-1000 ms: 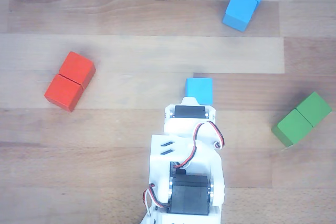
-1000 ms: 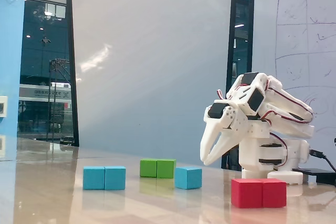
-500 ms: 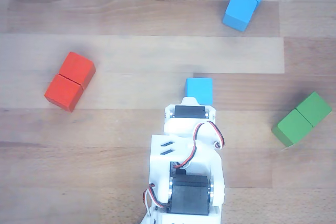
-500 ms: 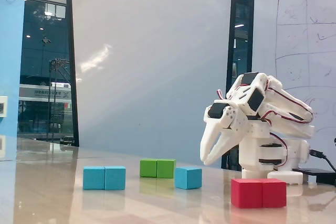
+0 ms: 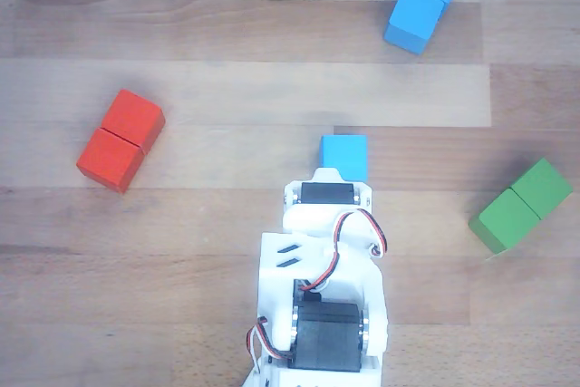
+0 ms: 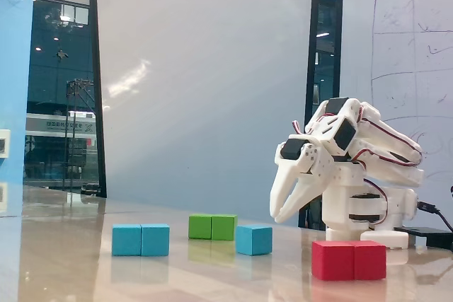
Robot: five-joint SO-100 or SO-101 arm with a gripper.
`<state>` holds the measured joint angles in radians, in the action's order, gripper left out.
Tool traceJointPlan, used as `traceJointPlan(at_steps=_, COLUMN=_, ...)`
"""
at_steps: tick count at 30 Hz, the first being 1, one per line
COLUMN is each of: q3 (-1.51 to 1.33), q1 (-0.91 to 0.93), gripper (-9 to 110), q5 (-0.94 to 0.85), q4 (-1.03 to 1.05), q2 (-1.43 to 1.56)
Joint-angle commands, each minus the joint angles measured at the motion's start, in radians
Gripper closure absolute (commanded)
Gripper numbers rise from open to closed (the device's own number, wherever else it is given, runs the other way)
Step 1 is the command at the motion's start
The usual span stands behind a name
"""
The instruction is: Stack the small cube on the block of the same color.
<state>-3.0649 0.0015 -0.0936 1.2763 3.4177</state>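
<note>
The small cube (image 5: 344,153) is light blue and lies on the wooden table just ahead of the arm's wrist; it also shows low in the fixed view (image 6: 253,240). The blue block (image 5: 423,1) lies at the top of the other view, right of centre, well apart from the cube, and at the left of the fixed view (image 6: 141,240). My gripper (image 6: 276,216) hangs above the table, to the right of the small cube, fingers tapering together, nothing in them. In the other view the wrist hides the fingers.
A red double block (image 5: 120,140) lies at the left and a green double block (image 5: 521,205) at the right. In the fixed view the red one (image 6: 349,259) sits in front of the arm's base (image 6: 364,221) and the green one (image 6: 212,226) behind the cube.
</note>
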Motion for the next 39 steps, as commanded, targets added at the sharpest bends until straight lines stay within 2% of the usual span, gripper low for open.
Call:
traceJointPlan(at_steps=1, q3=0.008, q1=-0.002, gripper=101, q5=-0.005, q4=-0.011, q2=0.032)
traceJointPlan(at_steps=23, q3=0.017, q1=-0.002, gripper=101, q5=-0.009, q4=-0.011, q2=0.014)
traceJointPlan(at_steps=29, q3=0.063, q1=0.008, gripper=101, q5=-0.009, q4=-0.018, q2=-0.132)
traceJointPlan(at_steps=39, q3=0.259, q1=0.005, gripper=101, q5=-0.011, q4=-0.195, q2=-0.354)
